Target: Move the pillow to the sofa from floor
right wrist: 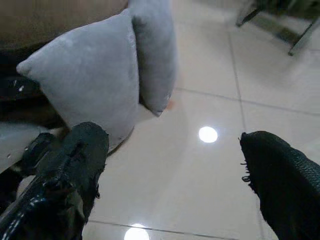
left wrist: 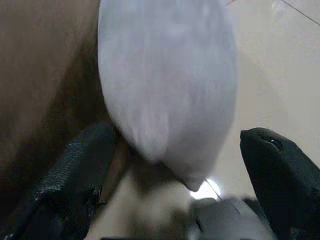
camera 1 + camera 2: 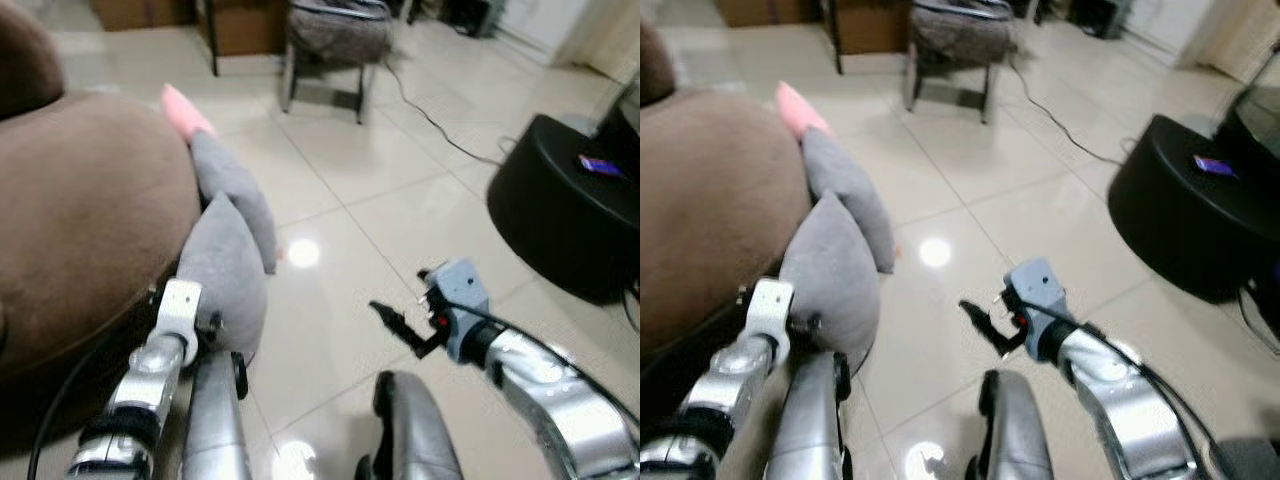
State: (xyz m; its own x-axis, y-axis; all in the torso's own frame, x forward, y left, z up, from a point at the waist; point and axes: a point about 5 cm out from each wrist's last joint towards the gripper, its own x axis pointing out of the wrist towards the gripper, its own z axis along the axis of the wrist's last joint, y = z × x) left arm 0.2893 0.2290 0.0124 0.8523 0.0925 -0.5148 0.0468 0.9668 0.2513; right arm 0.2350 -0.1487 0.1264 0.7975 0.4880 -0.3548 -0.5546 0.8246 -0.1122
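Left gripper (image 2: 165,185) sits low by the sofa (image 3: 80,220), fingers spread either side of the grey pillow (image 3: 225,270), not clamped yet. Pillow's on the floor (image 3: 400,210), leaning on sofa. Right gripper (image 3: 400,325) open, over bare tile. Risk: shallow pinch on a soft corner, pillow slips during lift.

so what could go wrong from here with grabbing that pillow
1. The near grey pillow leans against a second grey pillow and the brown sofa; pulling it may topple or drag the second one.
2. The left gripper is open around just the pillow's corner, so a shallow grip could slip.
3. The right gripper hangs open over the glossy floor, too far aside to help.
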